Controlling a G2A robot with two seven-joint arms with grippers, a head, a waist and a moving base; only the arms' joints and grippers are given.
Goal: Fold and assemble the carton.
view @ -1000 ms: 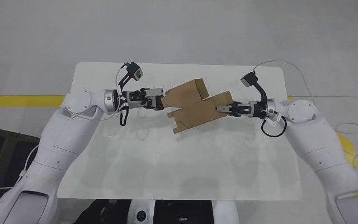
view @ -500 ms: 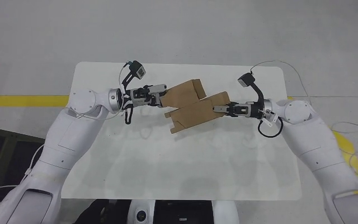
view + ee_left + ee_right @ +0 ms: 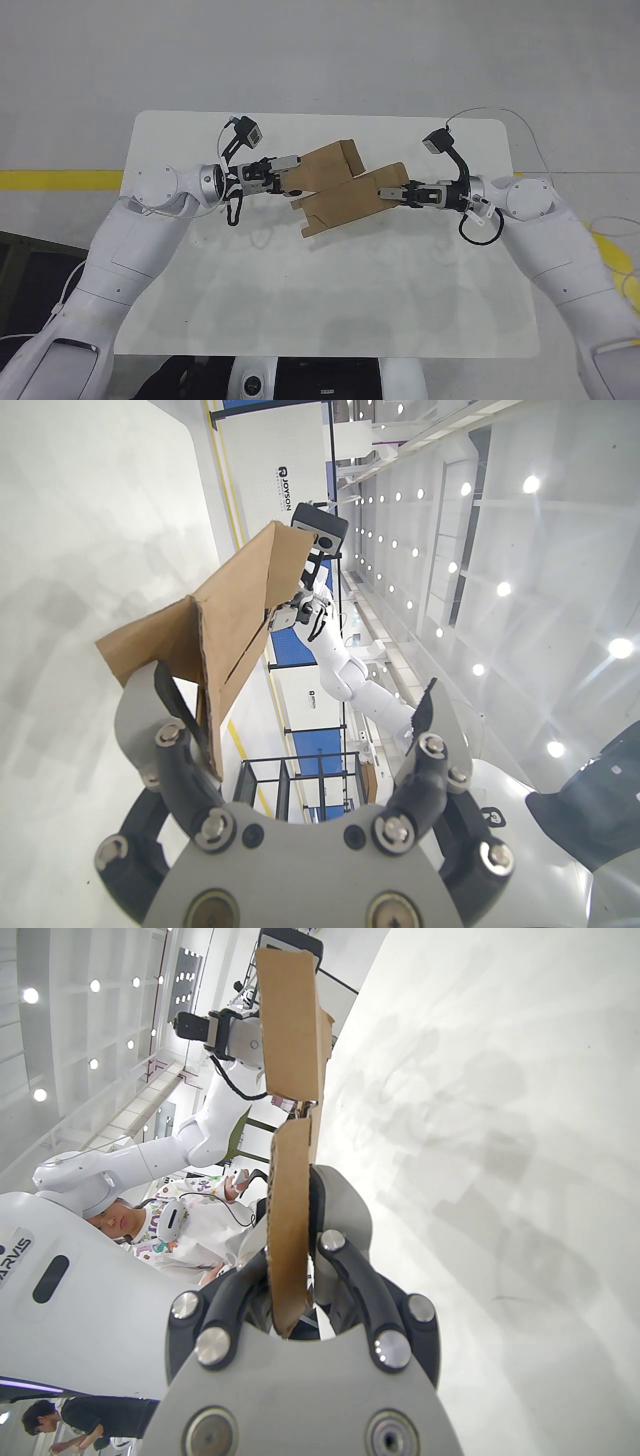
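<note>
White tabletop point(image 3: 330, 300) lay under the brown cardboard carton point(image 3: 345, 190), held over its middle. The right hand point(image 3: 398, 192) pinched one flap; the left hand point(image 3: 288, 176) was spread, one finger point(image 3: 169, 696) touching the opposite end.

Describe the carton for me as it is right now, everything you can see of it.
The carton is plain brown corrugated cardboard, not yet assembled: a flattish blank with creased panels and slit flaps, partly folded at an angle. It sits slanted over the middle of the white table, between the two arms. The right gripper is shut on one flap's edge. The opposite flap sits inside the open left gripper, against one finger. It is held up clear of the table.
</note>
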